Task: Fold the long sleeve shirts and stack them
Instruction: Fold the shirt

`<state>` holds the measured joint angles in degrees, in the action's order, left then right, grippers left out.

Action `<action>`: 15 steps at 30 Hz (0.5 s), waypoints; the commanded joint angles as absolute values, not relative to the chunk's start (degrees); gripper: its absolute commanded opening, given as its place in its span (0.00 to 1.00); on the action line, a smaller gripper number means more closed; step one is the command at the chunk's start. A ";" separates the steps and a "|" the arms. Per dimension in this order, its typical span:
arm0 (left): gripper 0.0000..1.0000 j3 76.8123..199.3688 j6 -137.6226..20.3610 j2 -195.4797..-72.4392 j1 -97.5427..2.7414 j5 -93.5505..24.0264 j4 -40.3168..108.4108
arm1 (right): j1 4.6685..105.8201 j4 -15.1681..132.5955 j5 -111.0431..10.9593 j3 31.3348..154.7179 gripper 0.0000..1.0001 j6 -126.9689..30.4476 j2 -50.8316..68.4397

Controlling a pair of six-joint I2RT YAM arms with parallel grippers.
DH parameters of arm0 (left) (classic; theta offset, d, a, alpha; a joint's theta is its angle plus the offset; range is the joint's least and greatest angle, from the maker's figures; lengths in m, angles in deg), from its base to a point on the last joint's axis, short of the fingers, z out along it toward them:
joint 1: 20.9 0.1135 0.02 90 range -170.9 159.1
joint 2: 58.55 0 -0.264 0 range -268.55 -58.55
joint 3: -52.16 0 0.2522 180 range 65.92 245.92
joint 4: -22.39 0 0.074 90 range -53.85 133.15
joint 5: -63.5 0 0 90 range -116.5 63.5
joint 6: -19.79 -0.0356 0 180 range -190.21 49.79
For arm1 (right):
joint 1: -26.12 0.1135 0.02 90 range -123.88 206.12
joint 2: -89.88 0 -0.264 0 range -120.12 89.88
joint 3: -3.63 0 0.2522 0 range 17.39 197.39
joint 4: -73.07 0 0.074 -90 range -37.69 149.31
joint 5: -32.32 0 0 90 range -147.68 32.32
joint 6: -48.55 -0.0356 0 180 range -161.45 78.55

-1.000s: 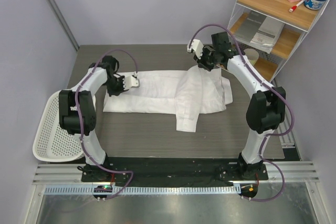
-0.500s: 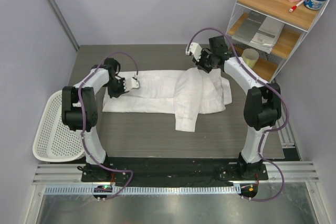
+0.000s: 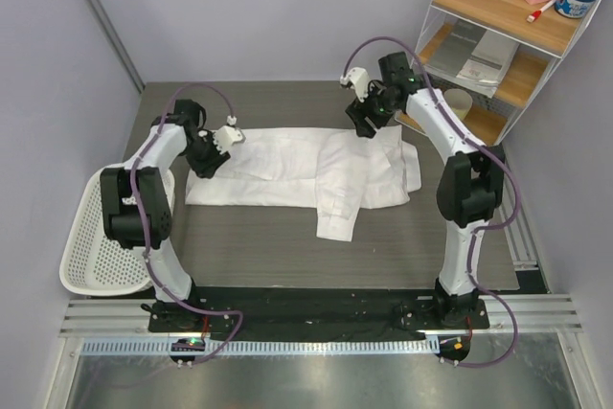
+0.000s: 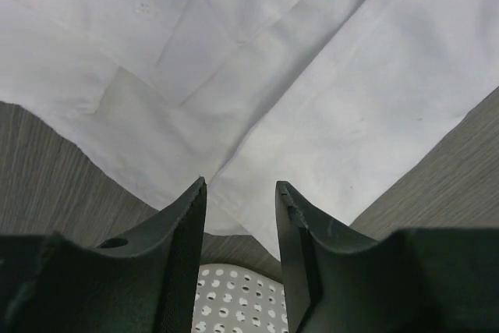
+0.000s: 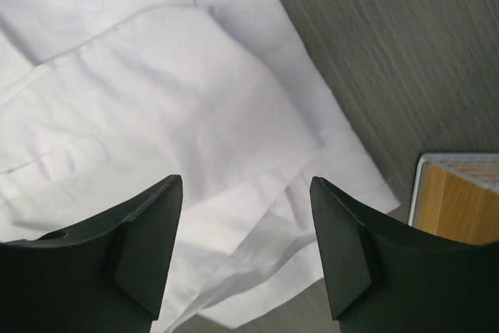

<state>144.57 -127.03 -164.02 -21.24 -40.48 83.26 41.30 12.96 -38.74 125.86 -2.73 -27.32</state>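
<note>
A white long sleeve shirt point(image 3: 278, 174) lies spread across the middle of the table as a long band. One folded part point(image 3: 340, 213) sticks out toward the near side. My left gripper point(image 3: 206, 162) hovers open over the shirt's left edge point(image 4: 312, 76), fingers point(image 4: 187, 224) apart, nothing between them. My right gripper point(image 3: 363, 124) stands open above the shirt's back right end point(image 5: 156, 99), where layers of cloth overlap. Its jaws are wide and empty. In the wrist views the left gripper point(image 4: 240, 185) hangs just above the cloth and the right gripper point(image 5: 245, 181) well above it.
A white perforated basket point(image 3: 91, 246) sits off the table's left edge and shows under my left fingers point(image 4: 234, 302). A wire and wood shelf point(image 3: 498, 45) stands at the back right with booklets, a pink box and a jar; its corner point(image 5: 460, 200) is near my right gripper.
Both grippers have opened. The bunched-up right part looks about the same. Both grippers have hardly moved across the table.
</note>
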 commanded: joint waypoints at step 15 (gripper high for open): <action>0.45 145.64 -114.15 -168.24 -22.48 -42.50 82.38 | 36.32 6.40 -38.78 98.79 0.63 -6.64 -20.23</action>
<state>146.67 -115.22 -166.36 -21.92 -44.19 84.16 37.91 4.09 -36.82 99.80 -7.25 -18.62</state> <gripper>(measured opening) 0.465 0.652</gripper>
